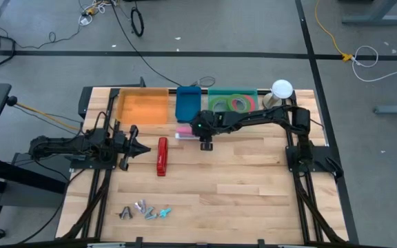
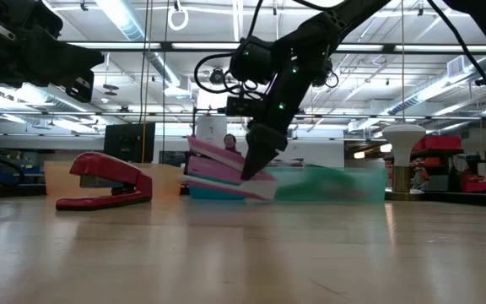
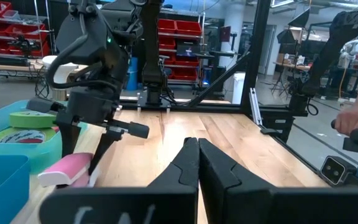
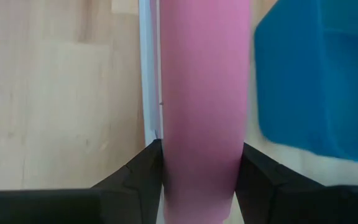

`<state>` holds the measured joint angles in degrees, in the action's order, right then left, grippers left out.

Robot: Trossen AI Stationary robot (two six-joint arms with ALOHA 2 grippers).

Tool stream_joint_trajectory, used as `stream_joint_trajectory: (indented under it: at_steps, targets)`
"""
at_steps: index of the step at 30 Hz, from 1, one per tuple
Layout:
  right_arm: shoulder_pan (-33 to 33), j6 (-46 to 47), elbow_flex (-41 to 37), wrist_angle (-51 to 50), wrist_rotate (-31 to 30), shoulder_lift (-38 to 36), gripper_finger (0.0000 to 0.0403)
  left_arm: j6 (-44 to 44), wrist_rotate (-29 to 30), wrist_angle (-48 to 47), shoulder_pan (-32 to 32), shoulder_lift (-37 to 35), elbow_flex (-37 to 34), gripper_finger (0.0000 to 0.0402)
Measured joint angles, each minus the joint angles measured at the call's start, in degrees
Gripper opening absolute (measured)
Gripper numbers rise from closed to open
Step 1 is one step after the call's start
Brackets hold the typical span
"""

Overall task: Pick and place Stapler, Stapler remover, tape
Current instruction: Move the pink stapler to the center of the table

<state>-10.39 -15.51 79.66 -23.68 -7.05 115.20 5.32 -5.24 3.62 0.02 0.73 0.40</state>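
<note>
I had the right pincer (image 4: 199, 168) clamped on the pink stapler (image 4: 201, 93), tilted beside the blue bin (image 1: 188, 103); left pincer (image 3: 194, 163) shut, empty. Tilt risked it slipping.

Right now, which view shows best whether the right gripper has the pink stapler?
Right wrist view: the pink stapler fills the gap between both fingers. Low view shows it tilted in the right gripper; high view shows only one end.
</note>
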Motion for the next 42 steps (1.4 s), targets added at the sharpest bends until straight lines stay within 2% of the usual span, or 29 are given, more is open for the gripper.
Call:
stream_joint_trajectory:
  at_steps: [26, 35, 42]
  targets:
    - [0.22, 0.01, 0.04, 0.67, 0.41, -0.02, 0.0164, 0.00, 0.01, 0.00, 0.02, 0.00, -0.02, 0.0003]
    - [0.29, -0.18, 8.67, -3.37, 0.40, -0.17, 0.0164, 0.00, -0.02, -0.02, 0.01, 0.00, -0.01, 0.0003]
    - [0.30, 0.00, 10.34, -3.56, 0.57, -0.17, 0.0164, 0.01, -0.02, -0.02, 0.01, 0.00, 0.00, 0.0003]
